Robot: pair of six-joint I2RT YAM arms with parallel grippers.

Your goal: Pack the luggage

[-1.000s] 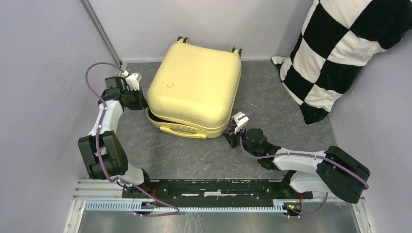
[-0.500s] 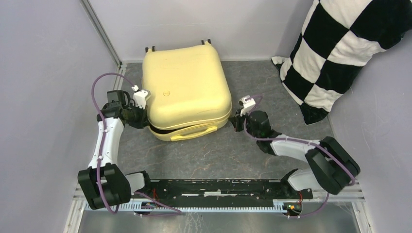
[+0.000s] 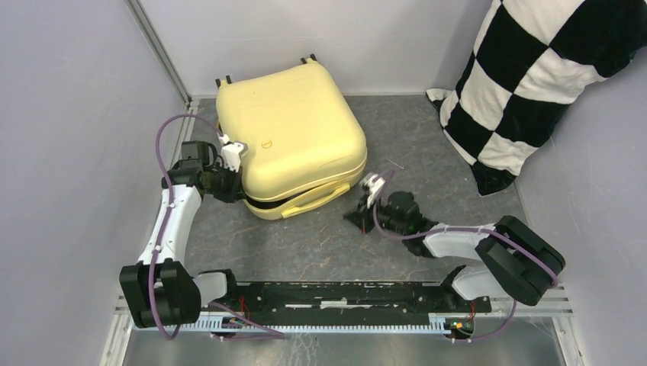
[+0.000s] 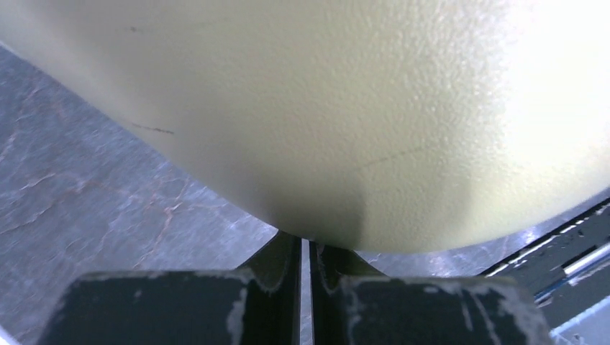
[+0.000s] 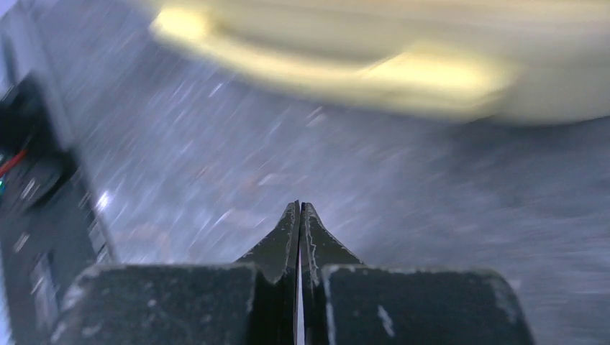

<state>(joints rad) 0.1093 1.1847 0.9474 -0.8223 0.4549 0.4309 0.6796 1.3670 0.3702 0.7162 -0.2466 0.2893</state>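
The luggage [image 3: 294, 126], a pale-yellow hard-shell suitcase, lies flat on the grey floor at the back left, wheels toward the rear wall, side handle [image 3: 313, 198] facing me. A dark slit shows between its two shells along the front edge. My left gripper [image 3: 240, 189] is shut, its tips pressed against the suitcase's front-left corner; in the left wrist view the shell [image 4: 345, 108] fills the frame above the left gripper [image 4: 308, 248]. My right gripper [image 3: 356, 217] is shut and low over the floor, apart from the suitcase; in the blurred right wrist view the right gripper [image 5: 299, 208] points toward the handle [image 5: 324, 68].
A black-and-white checkered pillow [image 3: 534, 84] leans in the back right corner. Grey walls close in on the left, rear and right. The arms' black base rail [image 3: 328, 293] runs along the near edge.
The suitcase has swung counter-clockwise and slid left. My left gripper came nearer along its left side to the front-left corner. My right gripper went up beside the suitcase, then dropped back toward the floor.
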